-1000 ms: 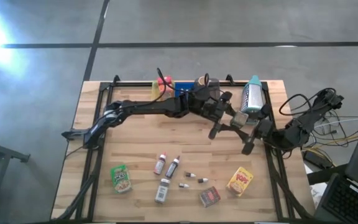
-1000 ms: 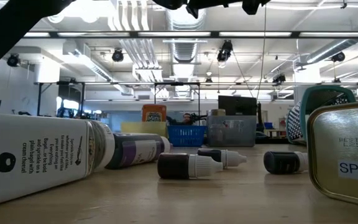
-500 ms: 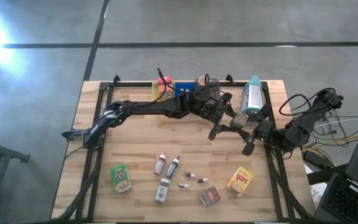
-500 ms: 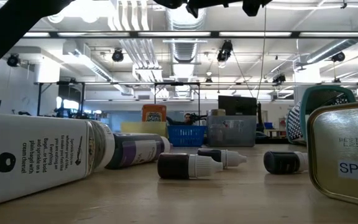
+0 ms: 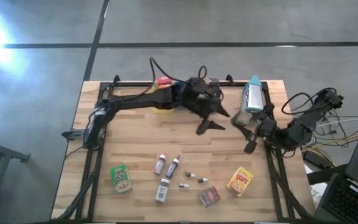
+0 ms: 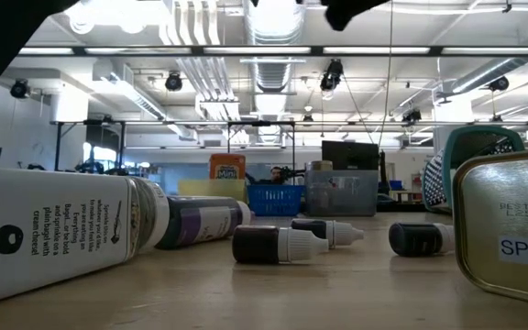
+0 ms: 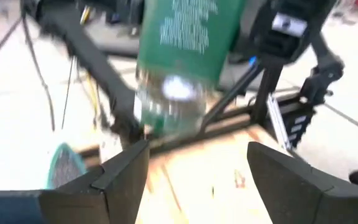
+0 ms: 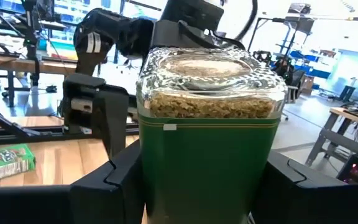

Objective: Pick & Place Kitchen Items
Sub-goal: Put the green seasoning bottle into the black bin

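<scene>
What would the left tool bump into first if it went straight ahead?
Most likely the green jar, which the right tool holds up in front of the open left tool. I cannot tell how far off it is, but nothing shows between them.

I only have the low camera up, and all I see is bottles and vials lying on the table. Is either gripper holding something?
Observer: Yes. The right gripper is shut on a green-labelled jar, held above the table.
Operator: And the left one?
Observer: The left gripper is open and empty. It faces that jar with a gap between them.
Operator: Anything on the table that I can't see?
Observer: A green pouch lies flat on the left arm's side, apart from the bottles.
</scene>
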`<act>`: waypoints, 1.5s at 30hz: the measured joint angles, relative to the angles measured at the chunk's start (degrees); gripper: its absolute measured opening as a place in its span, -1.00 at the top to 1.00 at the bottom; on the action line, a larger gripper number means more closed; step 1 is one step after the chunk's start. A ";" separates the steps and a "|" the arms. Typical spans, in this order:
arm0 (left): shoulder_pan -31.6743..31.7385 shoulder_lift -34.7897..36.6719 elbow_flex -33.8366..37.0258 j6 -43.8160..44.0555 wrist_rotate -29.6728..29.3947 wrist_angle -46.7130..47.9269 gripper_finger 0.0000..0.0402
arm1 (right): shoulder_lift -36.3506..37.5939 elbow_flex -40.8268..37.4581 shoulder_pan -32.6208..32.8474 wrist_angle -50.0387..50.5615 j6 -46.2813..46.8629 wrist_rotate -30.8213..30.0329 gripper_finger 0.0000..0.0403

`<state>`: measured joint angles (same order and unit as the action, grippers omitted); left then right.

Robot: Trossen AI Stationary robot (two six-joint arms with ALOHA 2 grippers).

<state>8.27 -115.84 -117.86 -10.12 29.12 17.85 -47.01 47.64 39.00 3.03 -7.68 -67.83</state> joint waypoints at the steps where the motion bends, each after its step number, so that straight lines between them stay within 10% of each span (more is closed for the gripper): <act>1: 0.40 0.75 0.00 -0.11 -0.37 2.82 -0.38 | 0.11 0.00 0.02 0.24 -0.02 0.04 0.02; 18: 2.93 4.45 2.99 9.54 1.54 5.20 -0.33 | -7.04 -0.06 -0.04 2.77 -27.22 -10.10 0.00; 28: 6.05 4.45 17.57 38.54 27.61 -27.40 -0.30 | -15.43 1.00 -0.02 2.61 -36.89 -11.91 0.00; 33: 8.55 4.45 21.72 53.55 30.55 -40.84 -0.30 | -18.93 1.54 -0.04 2.61 -41.52 -13.88 0.02; 45: 8.75 4.45 24.55 72.86 33.66 -39.10 -0.30 | -25.21 4.79 -4.85 5.68 -51.99 -14.79 0.02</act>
<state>17.02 -111.39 -93.32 62.74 62.79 -21.25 -72.21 52.43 34.16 8.71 -59.67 -82.62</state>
